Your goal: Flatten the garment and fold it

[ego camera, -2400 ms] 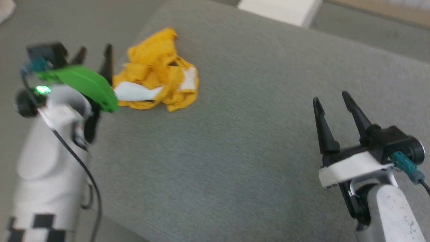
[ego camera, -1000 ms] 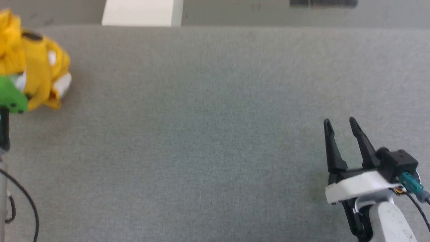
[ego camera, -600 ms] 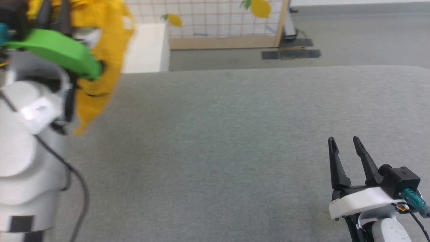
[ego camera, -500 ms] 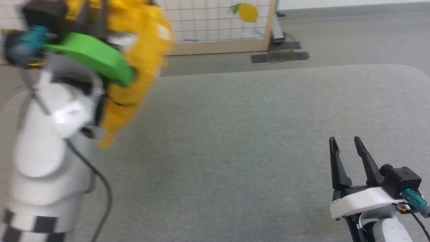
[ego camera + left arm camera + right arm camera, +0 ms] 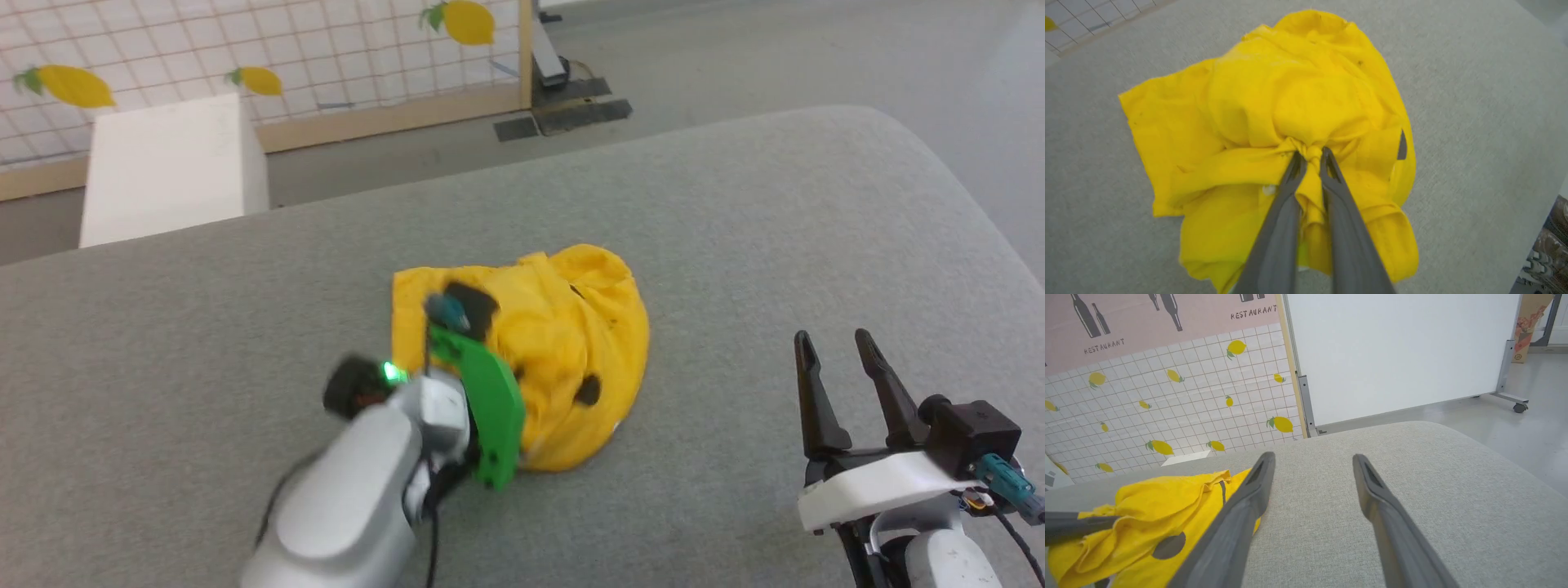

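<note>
Several layers of garment (image 5: 1298,94) sit pinched in the left end effector (image 5: 1310,156) — lifting could haul the whole wad up; right end effector (image 5: 832,336) gapes, empty.

The garment (image 5: 571,343) is seen as soft, matt, creased yellow cloth. The counter (image 5: 735,212) is covered in coarse grey woven fabric. The right pincer (image 5: 831,338) is formed of dark, matt, smooth plastic.

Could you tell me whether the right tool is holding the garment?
No, the right tool stands open and empty, apart from the garment.
</note>
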`<state>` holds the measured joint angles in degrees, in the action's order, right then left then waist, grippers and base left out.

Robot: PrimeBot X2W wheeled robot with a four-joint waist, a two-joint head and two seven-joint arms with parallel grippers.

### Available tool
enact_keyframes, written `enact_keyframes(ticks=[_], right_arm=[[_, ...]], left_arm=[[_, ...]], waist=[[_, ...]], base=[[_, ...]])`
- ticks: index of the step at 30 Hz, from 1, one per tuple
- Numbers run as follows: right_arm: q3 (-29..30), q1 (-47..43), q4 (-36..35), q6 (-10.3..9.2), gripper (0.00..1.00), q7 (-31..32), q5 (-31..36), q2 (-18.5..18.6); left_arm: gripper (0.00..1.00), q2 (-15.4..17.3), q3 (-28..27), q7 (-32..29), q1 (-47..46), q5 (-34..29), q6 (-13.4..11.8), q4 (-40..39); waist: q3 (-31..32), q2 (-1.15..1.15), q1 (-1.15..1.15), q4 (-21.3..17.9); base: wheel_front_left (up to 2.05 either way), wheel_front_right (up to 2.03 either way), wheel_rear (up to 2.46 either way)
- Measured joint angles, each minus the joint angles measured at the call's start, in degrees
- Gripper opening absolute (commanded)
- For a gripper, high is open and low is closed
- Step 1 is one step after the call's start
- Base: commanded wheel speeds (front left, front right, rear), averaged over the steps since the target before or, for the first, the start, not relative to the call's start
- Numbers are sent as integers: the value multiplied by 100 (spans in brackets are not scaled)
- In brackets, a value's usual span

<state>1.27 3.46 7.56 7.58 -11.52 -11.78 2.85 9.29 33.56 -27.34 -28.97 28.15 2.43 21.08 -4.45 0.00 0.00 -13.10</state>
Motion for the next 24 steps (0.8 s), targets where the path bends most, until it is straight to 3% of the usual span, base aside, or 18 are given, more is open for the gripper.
enact_keyframes(ticks=[2,5,9,13,20,24], right_arm=[[-18,0,1,0,100,19,0,1],[-49,0,5,0,100,51,2,1],[-77,-9,3,0,100,119,5,2],[-91,-49,-48,0,100,147,22,1],[-162,-96,-238,0,100,357,76,2],[-271,210,-294,0,100,638,30,2]], left_arm=[[0,-44,99,-294,153,83,-12,208],[100,-47,201,-568,297,122,-153,388],[100,-59,163,-370,506,167,-244,219],[100,-20,-126,857,656,77,-365,-305],[100,152,-834,3242,1066,-305,-933,-769],[100,190,-1198,4064,1378,-352,-1089,-824]], waist=[[-51,0,0,-79],[-93,-1,0,-149],[-50,0,0,-118],[24,0,0,31],[71,0,0,448],[32,0,0,742]], base=[[0,0,0],[0,0,0],[0,0,0],[0,0,0],[0,0,0],[0,0,0]])
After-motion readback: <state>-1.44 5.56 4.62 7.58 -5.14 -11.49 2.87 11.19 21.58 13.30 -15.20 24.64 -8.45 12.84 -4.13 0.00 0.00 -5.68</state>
